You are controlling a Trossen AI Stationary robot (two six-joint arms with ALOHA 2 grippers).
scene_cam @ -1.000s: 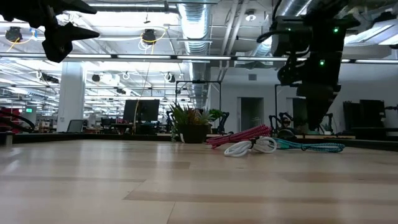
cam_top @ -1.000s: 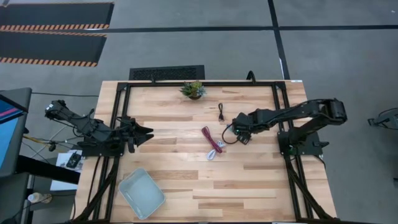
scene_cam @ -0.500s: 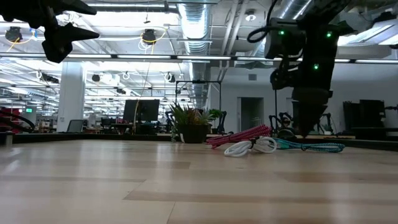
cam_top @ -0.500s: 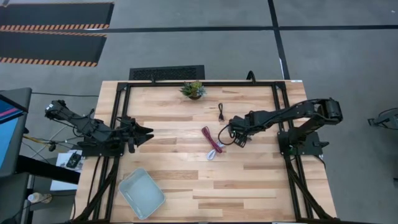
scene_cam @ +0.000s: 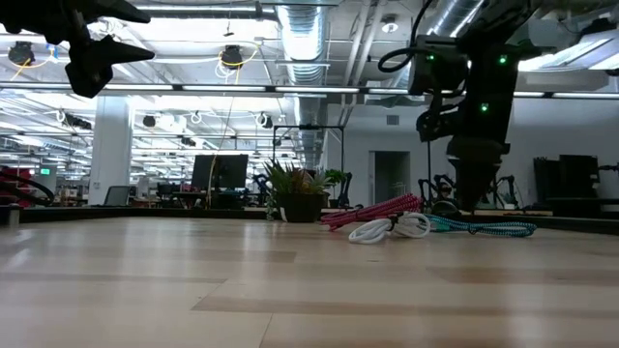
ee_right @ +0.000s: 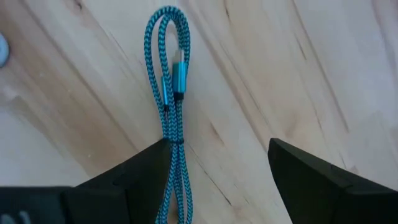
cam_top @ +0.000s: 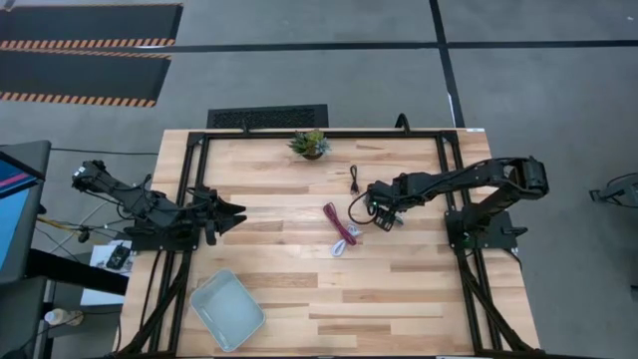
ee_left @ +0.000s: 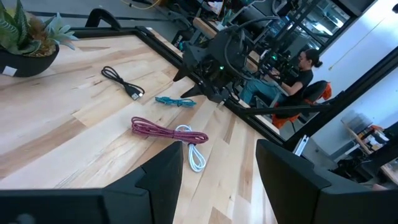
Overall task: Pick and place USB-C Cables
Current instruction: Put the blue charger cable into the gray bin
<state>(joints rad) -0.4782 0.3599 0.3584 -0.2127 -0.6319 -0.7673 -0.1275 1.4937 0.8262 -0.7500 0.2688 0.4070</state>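
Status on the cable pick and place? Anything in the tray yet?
Nothing done: the tray looks empty. In hand: the right tool is open over the teal cable, not gripping. Left: the teal, dark red cable, white cable and black cable all lie on the table. The left tool waits.

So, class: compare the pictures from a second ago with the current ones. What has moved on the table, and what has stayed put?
The right gripper has slid across the table toward the left arm's side and now stands, fingers open, over the teal cable, which is not yet gripped. The red cable, white cable, black cable, plant and tray have not moved. The left gripper waits at its table edge.
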